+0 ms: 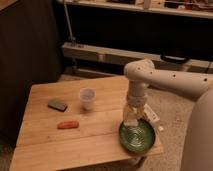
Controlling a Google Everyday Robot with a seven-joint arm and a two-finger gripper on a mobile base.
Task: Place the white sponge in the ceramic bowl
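Fingers [132,118] straight down at ceramic bowl [138,136] rim, on white sponge [131,121].

There is one view only. It looks from above and to the front-right of the low pale wooden table [75,135], angled downward and toward the dark back wall with its long white rail [100,52]. It sits close beside the robot's own body: the big white rounded arm [175,82] fills the right edge and reaches leftward into frame, its gripper [132,116] hanging at the back rim of the shallow round green glazed bowl [140,136]. The whole tabletop fits in view at middling distance.
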